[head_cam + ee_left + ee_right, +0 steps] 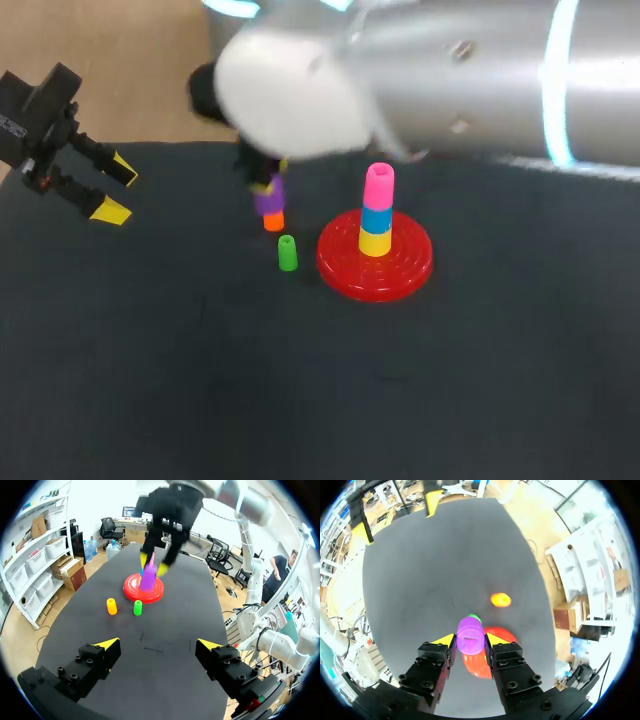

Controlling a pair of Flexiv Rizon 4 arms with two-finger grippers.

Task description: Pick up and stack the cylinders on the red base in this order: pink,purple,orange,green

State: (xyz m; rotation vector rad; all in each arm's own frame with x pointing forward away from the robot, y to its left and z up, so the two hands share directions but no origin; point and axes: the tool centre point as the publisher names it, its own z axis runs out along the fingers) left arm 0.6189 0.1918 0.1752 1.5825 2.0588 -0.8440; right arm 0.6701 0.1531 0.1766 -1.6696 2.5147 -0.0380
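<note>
Right arm (420, 70) looms nearest, right gripper (470, 642) clamped on the purple cylinder (470, 632), just left of the red base (345, 272). From left: left gripper (115, 190), fingers spread, empty; orange cylinder (273, 222); green cylinder (287, 253); pink cylinder (379, 185) topping the base's stack.

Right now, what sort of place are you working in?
Probably a robot test bench: a dark table, a red base bearing stacked cylinders, my right end effector shut on a purple cylinder.
</note>
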